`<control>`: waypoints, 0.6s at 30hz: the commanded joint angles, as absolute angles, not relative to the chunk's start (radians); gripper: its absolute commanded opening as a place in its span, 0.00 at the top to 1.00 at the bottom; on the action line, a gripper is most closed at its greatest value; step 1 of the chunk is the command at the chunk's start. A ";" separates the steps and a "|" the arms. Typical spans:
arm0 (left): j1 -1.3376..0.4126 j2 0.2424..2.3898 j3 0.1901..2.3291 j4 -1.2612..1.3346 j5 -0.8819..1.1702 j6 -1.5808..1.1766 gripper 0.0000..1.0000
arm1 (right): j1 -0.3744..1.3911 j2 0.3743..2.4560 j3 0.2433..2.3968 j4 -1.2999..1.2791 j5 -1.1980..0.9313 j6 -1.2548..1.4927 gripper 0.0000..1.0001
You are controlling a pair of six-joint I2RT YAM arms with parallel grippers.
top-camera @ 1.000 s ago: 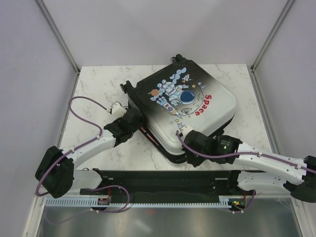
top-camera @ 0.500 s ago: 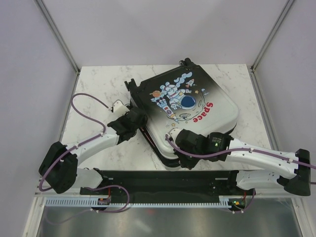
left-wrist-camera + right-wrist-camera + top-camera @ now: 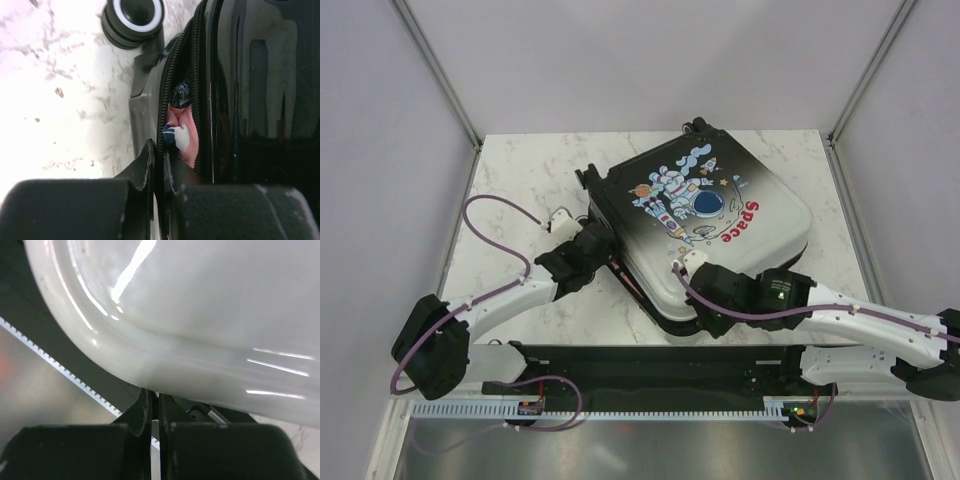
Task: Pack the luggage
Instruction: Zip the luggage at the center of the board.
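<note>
The luggage (image 3: 700, 200) lies flat on the marble table with its astronaut lid down over the base. My left gripper (image 3: 603, 250) is at its left side, shut on the zipper track (image 3: 172, 85), which runs between the jaws (image 3: 159, 152). A pink item with a white and blue bit (image 3: 180, 137) peeks out of the gap between the shells there. My right gripper (image 3: 705, 310) is tucked under the near corner and is shut (image 3: 155, 400) just below the white shell (image 3: 200, 305). I cannot make out anything pinched in it.
A black suitcase wheel (image 3: 134, 15) sits on the table (image 3: 520, 170) just ahead of my left gripper. The black base rail (image 3: 650, 365) and a toothed white cable duct (image 3: 55, 362) run along the near edge. White walls with metal posts enclose the table.
The luggage shifted a little on the table and now lies slightly further right and turned. Both arms moved with it and both grippers stayed shut.
</note>
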State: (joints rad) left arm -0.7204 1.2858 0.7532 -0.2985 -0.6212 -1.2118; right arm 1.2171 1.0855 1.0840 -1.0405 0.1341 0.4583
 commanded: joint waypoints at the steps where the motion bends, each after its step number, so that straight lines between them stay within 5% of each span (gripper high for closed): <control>1: -0.747 1.212 0.693 -0.265 -0.505 -1.232 0.98 | 1.224 0.988 1.194 -0.966 0.365 0.587 1.00; 9: -0.746 1.112 0.598 -0.074 -0.313 -1.085 0.98 | 1.146 0.946 0.973 -0.846 0.439 0.643 1.00; 16: -0.753 1.173 0.732 -0.032 -0.140 -0.948 0.98 | 1.095 0.948 0.942 -0.825 0.469 0.683 1.00; 17: -0.753 1.175 0.751 -0.038 -0.132 -0.942 0.98 | 1.083 0.946 0.954 -0.830 0.472 0.684 0.98; 18: -0.753 1.180 0.758 -0.043 -0.127 -0.930 0.98 | 1.074 0.950 0.959 -0.854 0.482 0.702 0.87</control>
State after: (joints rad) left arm -0.7086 1.1847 0.6617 -0.1982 -0.4366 -1.0298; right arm 1.1202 0.9348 0.9298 -1.0012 0.3424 0.6510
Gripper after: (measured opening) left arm 0.082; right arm 0.070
